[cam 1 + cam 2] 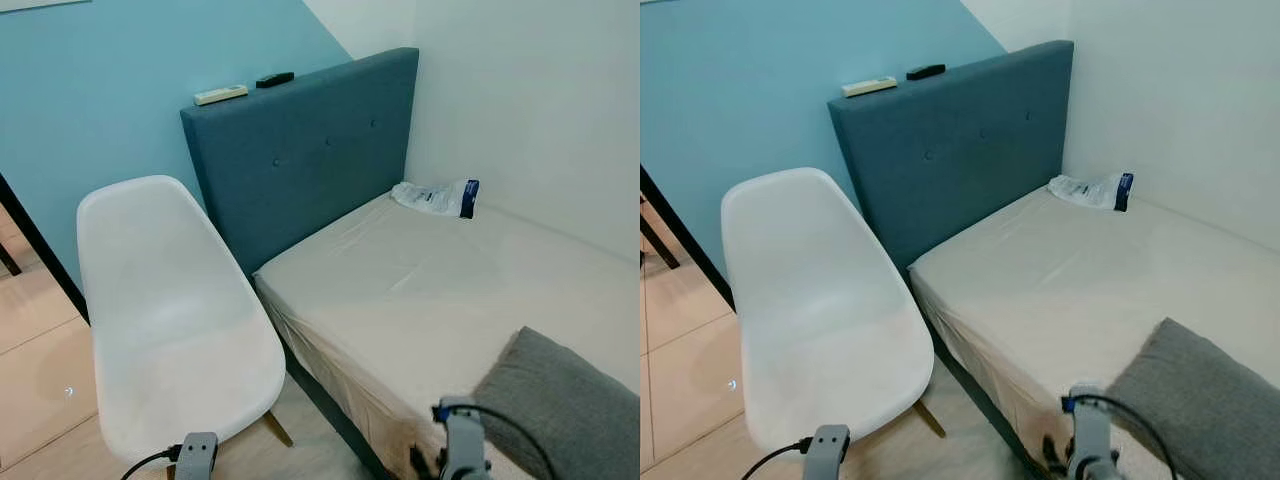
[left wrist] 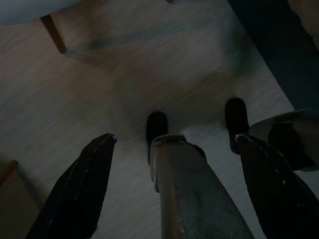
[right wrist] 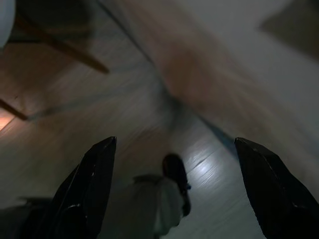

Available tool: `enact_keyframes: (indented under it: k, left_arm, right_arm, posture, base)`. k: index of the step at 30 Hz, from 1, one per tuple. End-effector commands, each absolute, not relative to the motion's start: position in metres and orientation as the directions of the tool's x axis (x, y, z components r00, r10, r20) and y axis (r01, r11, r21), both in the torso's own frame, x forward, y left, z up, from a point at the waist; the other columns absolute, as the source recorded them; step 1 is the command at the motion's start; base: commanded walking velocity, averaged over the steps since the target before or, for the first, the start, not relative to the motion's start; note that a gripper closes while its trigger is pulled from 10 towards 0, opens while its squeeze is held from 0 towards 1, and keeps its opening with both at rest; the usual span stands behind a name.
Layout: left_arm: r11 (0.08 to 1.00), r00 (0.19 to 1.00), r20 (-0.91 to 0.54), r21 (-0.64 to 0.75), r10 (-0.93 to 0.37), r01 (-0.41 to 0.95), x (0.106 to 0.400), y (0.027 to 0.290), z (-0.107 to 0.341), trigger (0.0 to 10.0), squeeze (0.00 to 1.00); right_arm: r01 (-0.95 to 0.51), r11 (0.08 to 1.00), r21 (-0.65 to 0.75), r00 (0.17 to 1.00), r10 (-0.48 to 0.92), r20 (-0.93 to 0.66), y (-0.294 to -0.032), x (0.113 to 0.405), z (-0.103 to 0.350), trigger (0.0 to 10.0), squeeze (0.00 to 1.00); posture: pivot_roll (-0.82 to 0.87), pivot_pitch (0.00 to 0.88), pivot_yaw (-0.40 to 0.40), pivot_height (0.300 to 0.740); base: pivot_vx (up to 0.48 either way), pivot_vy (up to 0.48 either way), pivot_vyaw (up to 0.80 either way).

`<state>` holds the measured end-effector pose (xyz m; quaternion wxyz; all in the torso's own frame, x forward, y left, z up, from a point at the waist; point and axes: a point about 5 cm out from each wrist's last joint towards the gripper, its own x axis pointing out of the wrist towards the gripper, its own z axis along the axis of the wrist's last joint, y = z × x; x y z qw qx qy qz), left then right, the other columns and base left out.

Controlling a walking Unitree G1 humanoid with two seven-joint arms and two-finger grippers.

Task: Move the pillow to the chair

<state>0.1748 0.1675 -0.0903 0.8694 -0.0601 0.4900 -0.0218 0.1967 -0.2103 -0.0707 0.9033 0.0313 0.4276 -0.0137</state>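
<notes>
On the bed's (image 1: 430,290) near corner I see the grey pillow (image 1: 570,405), at the mattress edge, well apart from the chair (image 1: 170,320). Open floor (image 2: 124,74) runs between chair and bed. Up against the headboard (image 1: 300,160) lies a plastic packet (image 1: 435,197) with a blue label I can't read; two remotes (image 1: 221,94) sit on top. My left gripper (image 2: 174,144) and right gripper (image 3: 174,144) hang over the floor, fingers spread wide, holding nothing.
</notes>
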Motion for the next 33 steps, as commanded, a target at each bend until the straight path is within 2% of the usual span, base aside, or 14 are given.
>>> enact_keyframes:
  k: [1, 10, 14, 19, 28, 31, 33]
  left_arm:
    - [0.992, 0.523, -0.847, -0.127, -0.095, -0.025, 0.175, 0.17, -0.09, 10.0, 0.0]
    - [0.994, 0.517, -0.853, -0.104, -0.069, -0.039, 0.172, 0.18, -0.09, 10.0, 0.0]
    - [0.988, 0.532, -0.844, -0.127, -0.064, -0.084, 0.173, 0.178, -0.09, 10.0, 0.0]
    - [0.987, 0.523, -0.851, -0.119, -0.044, -0.111, 0.167, 0.18, -0.093, 10.0, 0.0]
    - [0.99, 0.502, -0.864, -0.102, -0.04, -0.098, 0.157, 0.184, -0.096, 10.0, 0.0]
    - [0.992, 0.494, -0.869, -0.09, -0.033, -0.092, 0.154, 0.188, -0.097, 10.0, 0.0]
    - [0.994, 0.488, -0.872, -0.082, -0.039, -0.067, 0.154, 0.189, -0.097, 10.0, 0.0]
  right_arm:
    - [0.031, 0.998, 0.059, 0.612, 0.028, -0.791, -0.204, 0.193, -0.075, 10.0, 0.0]
    - [-0.028, 0.998, 0.057, 0.546, 0.062, -0.836, -0.182, 0.185, -0.084, 10.0, 0.0]
    - [-0.168, 0.985, 0.026, 0.498, 0.107, -0.86, -0.169, 0.179, -0.088, 10.0, 0.0]
    - [-0.185, 0.982, 0.034, 0.477, 0.12, -0.87, -0.165, 0.178, -0.089, 10.0, 0.0]
    - [-0.161, 0.986, 0.044, 0.474, 0.117, -0.873, -0.17, 0.178, -0.089, 10.0, 0.0]
    - [-0.117, 0.992, 0.042, 0.501, 0.096, -0.86, -0.173, 0.182, -0.087, 10.0, 0.0]
    - [-0.158, 0.986, -0.042, 0.55, 0.053, -0.834, -0.175, 0.193, -0.081, 10.0, 0.0]
  posture:
    - [-0.12, 0.0, 0.031, 0.74]
    - [-0.1, 0.0, 0.024, 0.74]
    - [-0.05, 0.0, 0.004, 0.74]
    - [-0.03, 0.0, -0.008, 0.74]
    - [0.0, 0.0, -0.012, 0.74]
    - [0.0, 0.0, -0.007, 0.74]
    - [-0.03, 0.0, 0.014, 0.74]
  base:
    - [0.0, 0.0, 0.0]
    - [0.0, 0.0, 0.0]
    - [0.0, 0.0, 0.0]
    - [0.0, 0.0, 0.0]
    - [0.0, 0.0, 0.0]
    - [0.0, 0.0, 0.0]
    - [0.0, 0.0, 0.0]
